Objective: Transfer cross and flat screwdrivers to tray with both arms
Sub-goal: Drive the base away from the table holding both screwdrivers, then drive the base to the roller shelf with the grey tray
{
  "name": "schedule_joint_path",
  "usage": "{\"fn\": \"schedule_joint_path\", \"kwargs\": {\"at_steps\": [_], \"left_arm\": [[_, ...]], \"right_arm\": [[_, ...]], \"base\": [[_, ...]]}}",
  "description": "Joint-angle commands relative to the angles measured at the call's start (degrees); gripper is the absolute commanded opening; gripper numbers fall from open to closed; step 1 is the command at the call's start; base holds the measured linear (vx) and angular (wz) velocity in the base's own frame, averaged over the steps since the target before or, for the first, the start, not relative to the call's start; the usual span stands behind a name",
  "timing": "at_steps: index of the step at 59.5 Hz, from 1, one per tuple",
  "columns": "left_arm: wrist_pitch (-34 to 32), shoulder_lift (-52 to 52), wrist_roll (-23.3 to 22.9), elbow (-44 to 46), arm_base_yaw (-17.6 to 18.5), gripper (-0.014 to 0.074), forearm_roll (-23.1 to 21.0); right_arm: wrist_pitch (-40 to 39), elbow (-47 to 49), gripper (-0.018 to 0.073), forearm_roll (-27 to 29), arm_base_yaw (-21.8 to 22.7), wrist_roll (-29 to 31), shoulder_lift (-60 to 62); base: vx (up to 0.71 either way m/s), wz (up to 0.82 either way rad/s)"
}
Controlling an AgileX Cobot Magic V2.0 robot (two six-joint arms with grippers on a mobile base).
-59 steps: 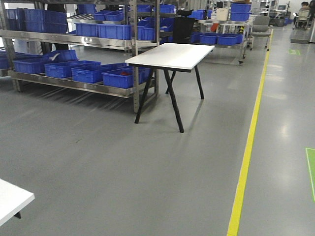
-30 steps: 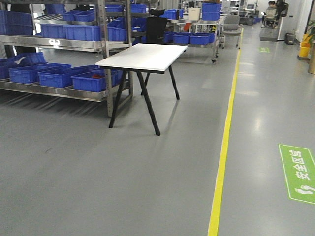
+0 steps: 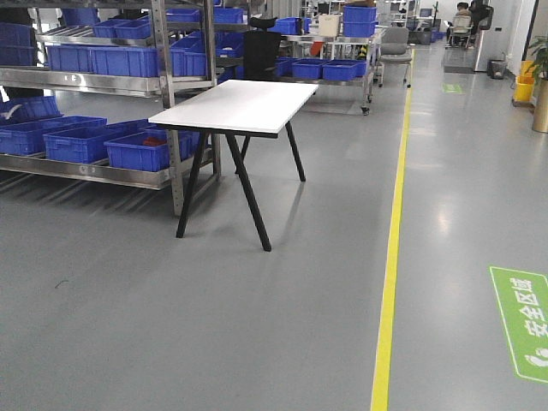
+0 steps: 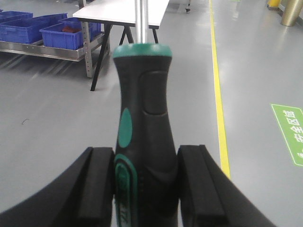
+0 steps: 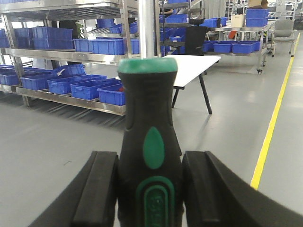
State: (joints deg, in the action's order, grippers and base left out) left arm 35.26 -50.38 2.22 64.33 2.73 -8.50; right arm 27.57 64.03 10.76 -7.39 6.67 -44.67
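In the left wrist view my left gripper (image 4: 146, 184) is shut on a black-and-green screwdriver (image 4: 144, 127) by its handle, the silver shaft pointing up and away. The right wrist view shows my right gripper (image 5: 149, 189) shut on a second black-and-green screwdriver (image 5: 150, 142), held the same way. Which one is cross and which flat cannot be told, since both tips run out of view. The tray is out of view. Neither arm shows in the front view.
A white table (image 3: 235, 104) on black legs stands ahead on the grey floor. Steel shelving (image 3: 103, 81) with several blue bins (image 3: 81, 141) runs along the left. A yellow floor line (image 3: 390, 274) runs down the right, beside a green floor sign (image 3: 524, 321).
The front view has swung right and moved closer: the white table has shifted left in the picture, the near white table corner has left the view, and the green floor sign has come in.
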Motion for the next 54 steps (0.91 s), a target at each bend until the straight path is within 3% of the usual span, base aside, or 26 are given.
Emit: {"fn": "schedule_joint_path", "kwargs": {"at_steps": [1,37,54], "left_arm": [[-5.5,0.5,-0.4,1.5,0.2,0.0,-0.9],[-5.5,0.4,-0.4,1.5,0.2,0.0,-0.9],[-5.6,0.4,-0.4,1.5,0.2,0.0,-0.9]], "right_arm": [[-5.6,1.8,-0.0008,0.3,0.1,0.2,0.1],[-5.6,1.8,-0.0008,0.3,0.1,0.2,0.1],[-5.6,1.8,-0.0008,0.3,0.1,0.2,0.1]], "base": [[0.42,0.02],[0.47,0.01],[0.49,0.25]]}}
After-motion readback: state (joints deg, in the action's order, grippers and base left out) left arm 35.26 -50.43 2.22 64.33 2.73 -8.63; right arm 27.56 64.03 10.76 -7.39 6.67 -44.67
